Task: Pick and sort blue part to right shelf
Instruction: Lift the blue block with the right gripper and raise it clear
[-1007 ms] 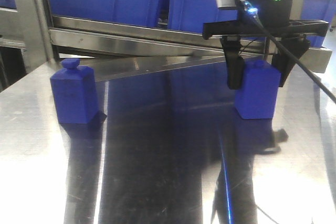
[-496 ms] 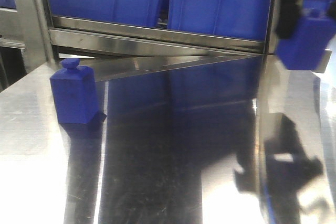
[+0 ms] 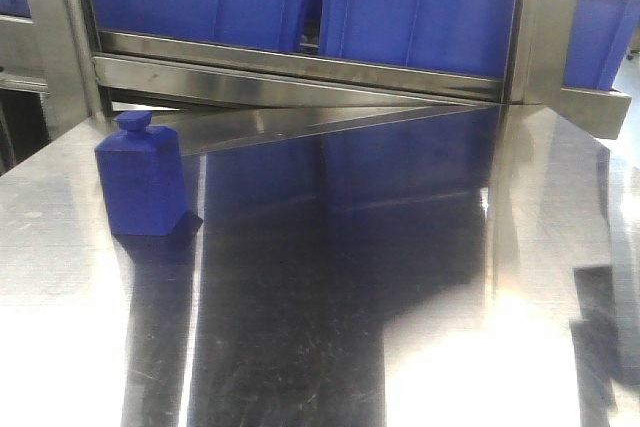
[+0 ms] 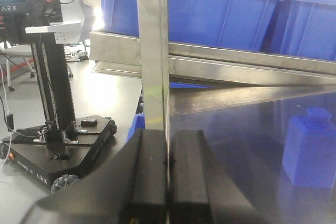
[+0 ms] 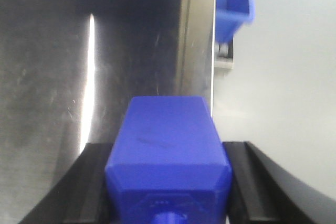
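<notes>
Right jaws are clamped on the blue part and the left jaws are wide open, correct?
Not quite: the left jaws are shut together with nothing between them, as the left wrist view shows. The right jaws are indeed clamped on the blue part.

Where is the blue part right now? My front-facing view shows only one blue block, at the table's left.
Observer: In the right gripper. The right wrist view shows the blue part clamped between its fingers.
Operator: What's around it?
Observer: Past it, that view shows an edge of the steel table and a blue bin further on.
Operator: And the left arm?
Observer: The left gripper is shut on nothing. The knob-topped block sits on the table to its right.
</notes>
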### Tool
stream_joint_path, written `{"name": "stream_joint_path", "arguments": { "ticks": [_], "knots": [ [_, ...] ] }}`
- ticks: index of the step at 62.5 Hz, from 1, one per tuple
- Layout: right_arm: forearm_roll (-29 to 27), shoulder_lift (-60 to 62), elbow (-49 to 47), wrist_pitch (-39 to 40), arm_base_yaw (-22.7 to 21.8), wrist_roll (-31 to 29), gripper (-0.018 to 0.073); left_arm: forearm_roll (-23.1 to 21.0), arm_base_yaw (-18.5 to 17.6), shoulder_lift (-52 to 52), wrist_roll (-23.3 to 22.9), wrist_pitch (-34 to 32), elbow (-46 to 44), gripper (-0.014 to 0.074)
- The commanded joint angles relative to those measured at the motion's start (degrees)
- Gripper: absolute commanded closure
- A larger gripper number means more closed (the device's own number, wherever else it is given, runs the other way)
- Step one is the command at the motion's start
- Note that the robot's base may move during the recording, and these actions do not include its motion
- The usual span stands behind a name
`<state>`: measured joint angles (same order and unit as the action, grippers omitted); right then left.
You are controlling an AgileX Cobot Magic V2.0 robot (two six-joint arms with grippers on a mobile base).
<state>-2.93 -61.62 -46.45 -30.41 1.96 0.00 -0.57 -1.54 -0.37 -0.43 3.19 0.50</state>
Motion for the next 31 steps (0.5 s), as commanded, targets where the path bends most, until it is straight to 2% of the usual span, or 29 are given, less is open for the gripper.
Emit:
{"name": "stream_joint_path", "arguments": {
  "ticks": [1, 20, 31],
  "knots": [
    [-0.29, 6.24, 2.61, 9.38, -0.35, -0.85, 0.0177, -0.54, -0.19, -1.13, -0.44, -4.93, 1.28, 0.0472],
    [-0.29, 25.05, 12.70, 11.25, -0.35, -0.85, 0.0177, -0.54, -0.19, -1.13, -0.44, -4.93, 1.28, 0.0472],
    [-0.29, 32.00, 13.44, 10.48, -0.35, -0.85, 0.0177, -0.54, -0.19, -1.13, -0.44, -4.93, 1.28, 0.0472]
  ]
}}
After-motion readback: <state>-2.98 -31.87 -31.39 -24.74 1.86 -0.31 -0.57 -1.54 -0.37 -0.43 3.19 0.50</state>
